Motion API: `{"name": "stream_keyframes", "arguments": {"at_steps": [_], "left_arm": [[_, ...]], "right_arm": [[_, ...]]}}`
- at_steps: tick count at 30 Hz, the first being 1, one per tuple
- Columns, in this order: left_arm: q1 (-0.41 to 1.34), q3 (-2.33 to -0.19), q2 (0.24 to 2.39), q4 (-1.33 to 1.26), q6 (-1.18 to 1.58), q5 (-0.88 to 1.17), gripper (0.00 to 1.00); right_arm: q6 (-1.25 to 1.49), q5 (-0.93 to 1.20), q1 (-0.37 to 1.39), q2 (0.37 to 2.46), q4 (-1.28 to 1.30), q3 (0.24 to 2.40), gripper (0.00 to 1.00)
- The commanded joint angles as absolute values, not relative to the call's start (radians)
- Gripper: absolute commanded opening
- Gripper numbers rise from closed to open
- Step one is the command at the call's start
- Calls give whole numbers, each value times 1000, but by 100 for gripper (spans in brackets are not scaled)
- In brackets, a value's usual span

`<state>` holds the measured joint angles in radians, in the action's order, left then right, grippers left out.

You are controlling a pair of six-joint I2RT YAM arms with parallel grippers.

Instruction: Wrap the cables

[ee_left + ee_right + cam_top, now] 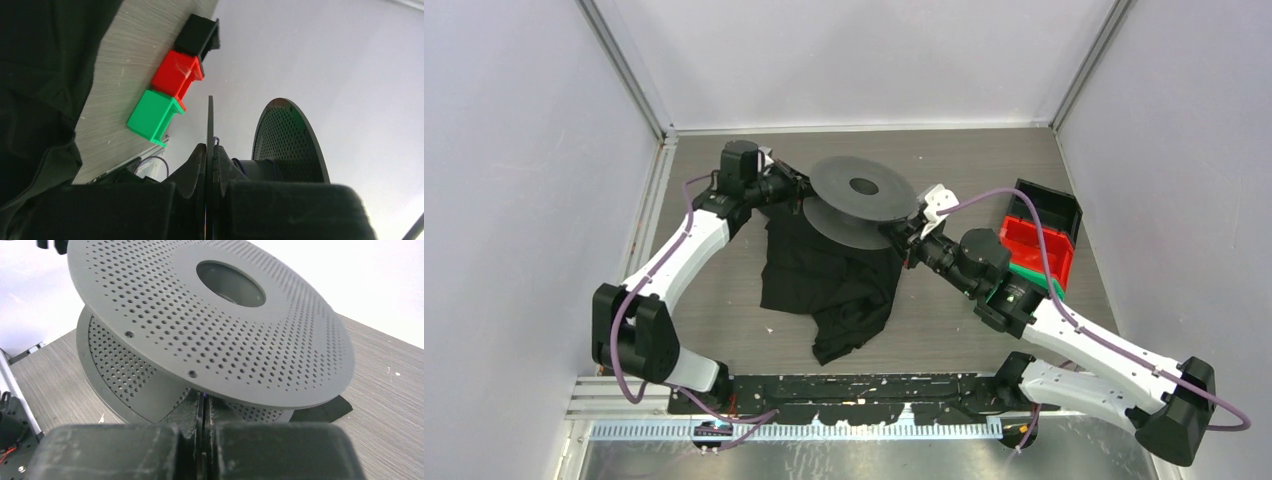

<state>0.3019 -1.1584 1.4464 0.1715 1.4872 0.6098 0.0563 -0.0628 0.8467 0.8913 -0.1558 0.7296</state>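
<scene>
1. My left gripper (210, 152): clenched on the rim of one flange of the grey spool (862, 200). The left wrist view shows that flange edge-on, running straight between my two pads.
2. My right gripper (204, 397): fingers pressed together just under the edge of the upper perforated flange. I cannot tell whether anything lies between them.
3. Spool: held tilted between my two arms, above the black cloth (824, 280) spread on the table (984, 160).
4. Cable (273, 169): a thin dark strand crossing the spool's hub, between the flanges. It is too fine to trace in the overhead view.
5. Three small bins in a row at the table's right edge: green bin (150, 115), red bin (175, 75), black bin (197, 35).
</scene>
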Motion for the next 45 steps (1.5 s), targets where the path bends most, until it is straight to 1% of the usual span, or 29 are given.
{"name": "stream_keyframes", "arguments": {"at_steps": [1,4,7,12,19,25,30,36,40,45], "left_arm": [[298,-1226,1380,331,1534,492,1],[298,-1302,1394,499,1486,462,0],[298,-1350,1404,582,1448,434,1],[298,-1340,1397,583,1437,412,0],[300,-1376,1433,579,1378,323,0],[312,-1469,1556,600,1373,285,1],[333,-1542,1657,605,1376,256,0],[347,-1615,1782,606,1390,251,1],[365,-1677,1881,600,1403,266,1],[421,-1821,2000,639,1403,270,1]], "right_arm": [[21,-105,875,899,-225,766,1],[19,-113,879,907,-241,765,0],[18,-114,879,923,-244,773,1],[14,-117,881,941,-252,780,1],[27,-165,882,979,-327,770,1],[47,-266,874,1081,-479,741,1],[78,-305,848,1145,-584,720,1],[96,-312,795,1200,-624,719,1],[123,-299,722,1236,-632,712,0],[152,-300,642,1224,-627,687,0]]}}
